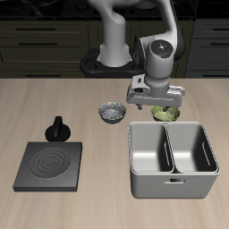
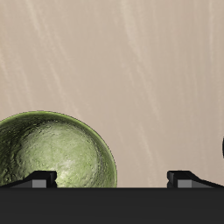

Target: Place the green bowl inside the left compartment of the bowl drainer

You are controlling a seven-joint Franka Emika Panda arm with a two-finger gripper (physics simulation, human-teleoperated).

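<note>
The green bowl (image 1: 165,113) sits on the table just behind the bowl drainer (image 1: 173,186), a grey tub with two deep bins. Its left compartment (image 1: 149,148) holds nothing. My gripper (image 1: 159,106) hangs low over the bowl, open, with nothing between its fingers. In the wrist view the green bowl (image 2: 54,157) lies close below the gripper (image 2: 112,179), offset toward one fingertip (image 2: 39,179), which stands over the bowl's inside. The other fingertip (image 2: 185,178) is over bare table.
A grey-white patterned bowl (image 1: 111,112) stands beside the green one. A black stove plate (image 1: 51,165) lies near the table's front edge, with the stove's black knob (image 1: 58,128) behind it.
</note>
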